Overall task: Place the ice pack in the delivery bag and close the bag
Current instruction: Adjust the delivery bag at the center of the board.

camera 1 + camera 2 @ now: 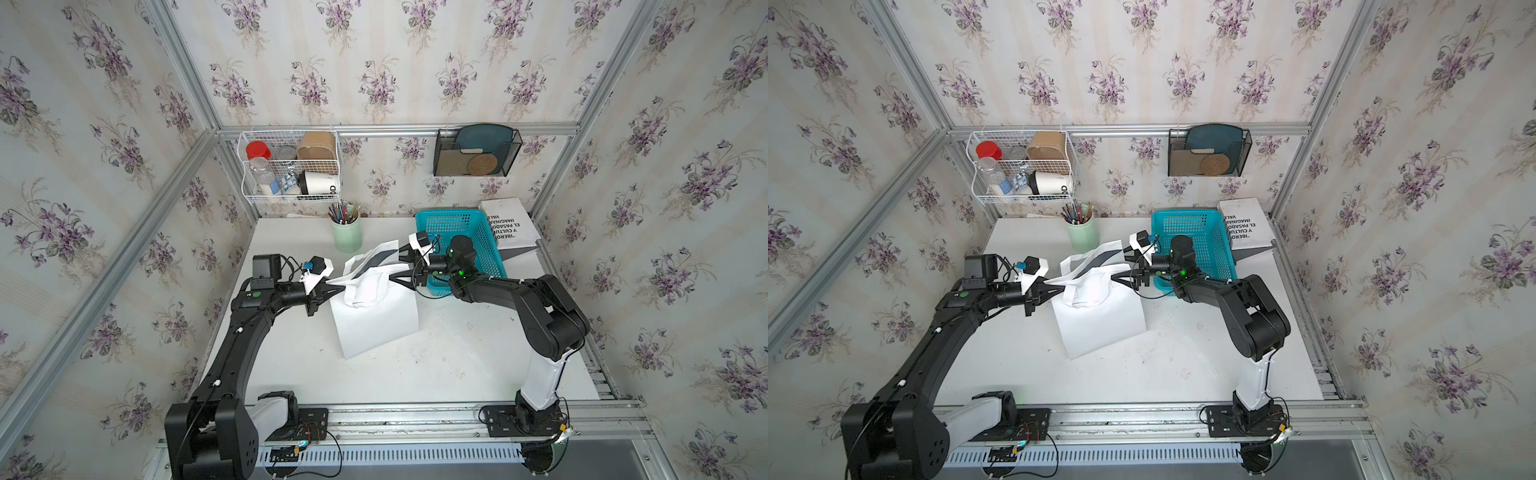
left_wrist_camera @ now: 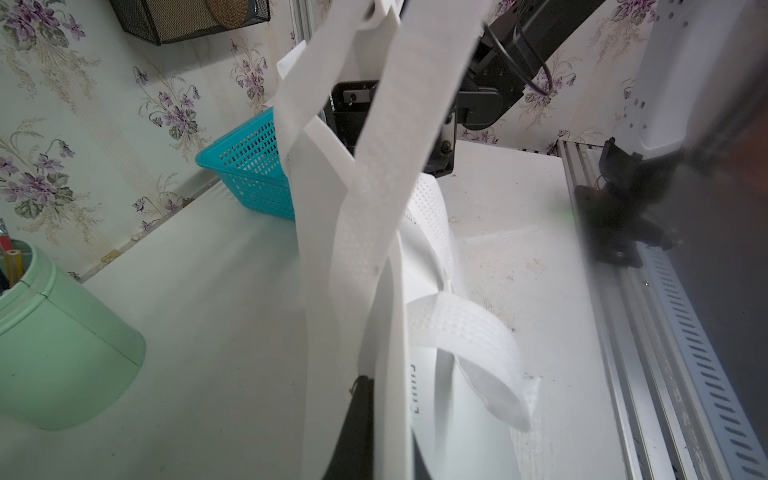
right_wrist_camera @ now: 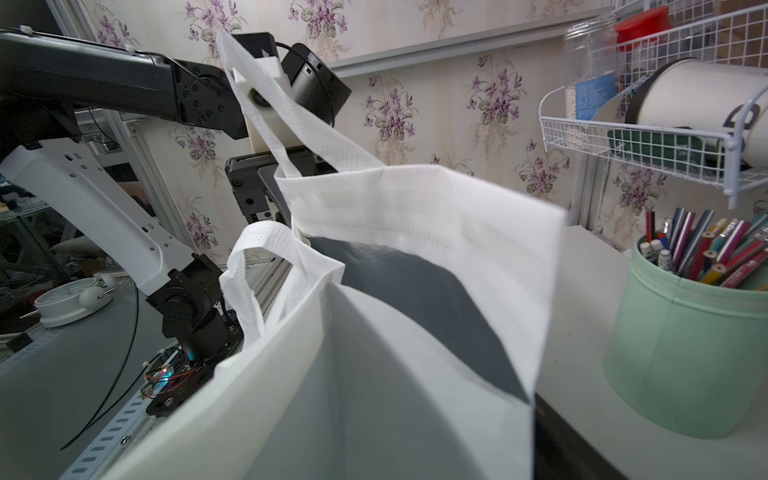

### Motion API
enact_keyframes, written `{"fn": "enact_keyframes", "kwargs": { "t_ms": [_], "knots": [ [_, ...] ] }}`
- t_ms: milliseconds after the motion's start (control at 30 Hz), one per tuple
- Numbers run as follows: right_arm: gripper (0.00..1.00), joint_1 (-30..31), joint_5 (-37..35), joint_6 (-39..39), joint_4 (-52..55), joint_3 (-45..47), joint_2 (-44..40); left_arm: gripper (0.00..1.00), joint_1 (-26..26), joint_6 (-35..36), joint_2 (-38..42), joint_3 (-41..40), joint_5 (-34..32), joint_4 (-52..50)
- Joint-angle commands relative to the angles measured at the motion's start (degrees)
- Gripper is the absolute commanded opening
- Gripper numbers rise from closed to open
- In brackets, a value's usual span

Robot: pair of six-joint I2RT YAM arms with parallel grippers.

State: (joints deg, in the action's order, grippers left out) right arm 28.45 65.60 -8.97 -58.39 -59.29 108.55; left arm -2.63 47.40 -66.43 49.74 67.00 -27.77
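The white delivery bag (image 1: 374,324) stands upright mid-table in both top views (image 1: 1100,320), its mouth partly spread and grey foil lining (image 3: 415,299) showing inside. My left gripper (image 1: 332,289) is shut on the bag's left rim, with a loop handle (image 2: 390,124) hanging in front of its camera. My right gripper (image 1: 401,269) is at the bag's right rim, open, with the bag's folded side wall between its spread jaws. One dark finger (image 3: 552,440) shows beside the fabric. The ice pack is not in view.
A turquoise basket (image 1: 461,232) sits just behind the right wrist, with a book (image 1: 509,222) leaning past it. A green pencil cup (image 1: 347,235) stands behind the bag. A wire rack (image 1: 291,166) and a black mesh holder (image 1: 476,151) hang on the back wall.
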Motion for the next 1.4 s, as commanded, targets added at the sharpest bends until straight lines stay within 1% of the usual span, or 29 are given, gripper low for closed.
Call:
{"fn": "enact_keyframes", "kwargs": {
  "t_ms": [0,67,100,167,200,300,433,467,500,667,767,833,933,967,1000,1100,1133,1200,1267,1333,1367],
  "knots": [
    [0.7,0.1,1.8,-3.2,-5.1,-1.5,1.3,0.0,0.0,1.1,-0.4,0.5,-1.1,-2.9],
    [0.58,0.1,2.6,-5.0,-7.6,-1.7,1.6,0.0,-0.1,1.3,-0.5,0.7,-1.6,-3.3],
    [0.5,0.2,2.9,-5.9,-8.4,-1.7,1.6,0.0,-0.2,1.3,-0.6,0.9,-1.7,-3.5],
    [0.36,0.2,3.1,-6.2,-8.6,-1.1,1.1,0.0,-0.2,1.3,-0.7,1.2,-2.0,-3.8],
    [0.31,0.1,3.0,-6.1,-8.5,-0.5,0.7,0.0,-0.2,1.3,-0.8,1.3,-2.0,-3.8],
    [0.21,0.1,2.3,-5.2,-8.2,0.9,-0.5,0.0,-0.2,1.4,-0.9,1.4,-2.1,-3.8],
    [0.04,0.0,-0.5,-4.8,-8.0,2.3,-2.4,0.0,-0.3,1.2,-1.1,1.5,-2.7,-3.8],
    [0.01,-0.1,-1.6,-4.2,-7.9,3.1,-3.5,0.0,-0.4,0.8,-1.1,1.5,-3.3,-3.7],
    [0.0,-0.1,-2.9,-3.5,-7.6,3.9,-4.8,0.0,-0.4,0.4,-1.0,1.6,-3.9,-3.6],
    [0.0,-0.1,-10.8,4.7,-0.9,7.3,-12.2,0.0,-0.7,-4.2,0.0,1.5,-10.8,-2.2],
    [0.0,0.0,-12.3,5.9,0.1,8.8,-14.3,0.0,-1.2,-7.0,1.2,0.5,-12.7,0.3],
    [0.12,0.0,-12.3,5.9,0.5,9.7,-14.4,0.0,-1.4,-8.2,1.6,-0.2,-12.3,1.9],
    [0.24,0.1,-10.8,6.3,0.7,10.6,-14.2,0.0,-1.4,-8.1,1.4,-1.1,-10.0,3.0],
    [0.29,0.1,-10.4,6.6,1.1,10.7,-14.2,0.0,-1.3,-7.0,1.2,-1.3,-9.1,2.9],
    [0.36,0.1,-10.4,7.4,2.3,10.6,-14.7,0.0,-1.4,-5.7,1.1,-1.0,-8.4,2.0],
    [0.59,-0.3,-12.3,13.8,10.4,10.7,-18.5,0.0,-1.2,-0.3,1.7,-0.3,-7.6,-1.2],
    [0.64,-0.9,-12.8,15.7,13.3,10.8,-19.8,0.0,-1.1,1.7,2.1,-0.1,-8.0,-2.5],
    [0.67,-2.5,-13.9,18.8,18.5,10.4,-23.5,0.0,-0.8,4.4,3.0,0.4,-9.6,-4.8],
    [0.68,-3.3,-15.7,23.7,25.9,8.9,-28.0,0.0,-0.6,5.6,4.0,0.7,-10.7,-6.1],
    [0.68,-3.2,-16.0,28.2,33.0,6.1,-31.3,0.0,-0.5,5.6,4.9,0.6,-11.2,-6.1],
    [0.66,-3.2,-15.2,28.9,35.6,4.5,-32.1,0.0,-0.4,5.0,5.3,0.5,-11.3,-5.4]
  ]
}}
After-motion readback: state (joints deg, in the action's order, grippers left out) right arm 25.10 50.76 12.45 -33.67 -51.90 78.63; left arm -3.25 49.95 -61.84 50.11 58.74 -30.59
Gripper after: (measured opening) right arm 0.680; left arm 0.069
